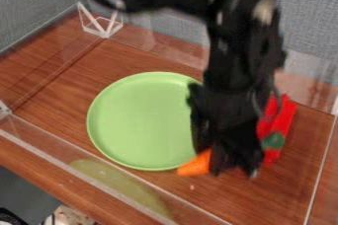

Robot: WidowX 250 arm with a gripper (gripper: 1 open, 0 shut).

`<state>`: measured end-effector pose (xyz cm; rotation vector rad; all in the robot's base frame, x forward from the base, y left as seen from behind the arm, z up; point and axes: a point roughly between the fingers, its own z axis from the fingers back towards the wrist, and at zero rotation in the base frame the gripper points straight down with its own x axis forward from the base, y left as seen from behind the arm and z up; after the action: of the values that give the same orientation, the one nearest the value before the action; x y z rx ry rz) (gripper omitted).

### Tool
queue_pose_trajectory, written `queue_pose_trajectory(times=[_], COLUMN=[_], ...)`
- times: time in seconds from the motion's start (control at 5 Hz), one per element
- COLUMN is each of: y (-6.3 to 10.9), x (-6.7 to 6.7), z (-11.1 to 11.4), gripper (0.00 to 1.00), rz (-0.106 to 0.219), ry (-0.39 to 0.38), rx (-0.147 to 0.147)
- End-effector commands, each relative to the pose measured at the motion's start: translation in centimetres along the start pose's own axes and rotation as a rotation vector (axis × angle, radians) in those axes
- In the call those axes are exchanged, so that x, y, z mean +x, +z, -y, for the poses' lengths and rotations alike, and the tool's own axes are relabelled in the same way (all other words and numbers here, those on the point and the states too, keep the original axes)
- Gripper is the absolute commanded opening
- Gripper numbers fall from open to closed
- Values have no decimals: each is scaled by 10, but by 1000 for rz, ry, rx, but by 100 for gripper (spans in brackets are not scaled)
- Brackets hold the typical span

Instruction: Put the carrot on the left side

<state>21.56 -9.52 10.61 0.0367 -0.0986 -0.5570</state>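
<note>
Carrot (199, 166) sits in the single camera view near the desk's (53, 71) front edge, toward its right side, just beside the green plate's (138, 120) lower rim, orange end poking out beneath the claw (232, 163). Blur smears everything, but the claw looks clenched partway around the carrot. I'd judge the pickup done and the trip to the left side not yet made. Red block (278, 115) lies behind, near the right edge.
</note>
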Motion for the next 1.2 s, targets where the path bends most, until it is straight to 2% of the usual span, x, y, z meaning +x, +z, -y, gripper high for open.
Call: queue_pose_trajectory(times=[0.0,0.2,0.4,0.6,0.8,1.0], y=[39,58,62,54,49,42], x=[-6,-18,-32,-46,-28,-12], z=[-29,-65,-103,-129,-108,-89], gripper=[0,0,0,0,0,0], rz=[26,27,15,14,33,37], ry=[109,234,379,455,508,531], rx=[61,111,142,130,102,88])
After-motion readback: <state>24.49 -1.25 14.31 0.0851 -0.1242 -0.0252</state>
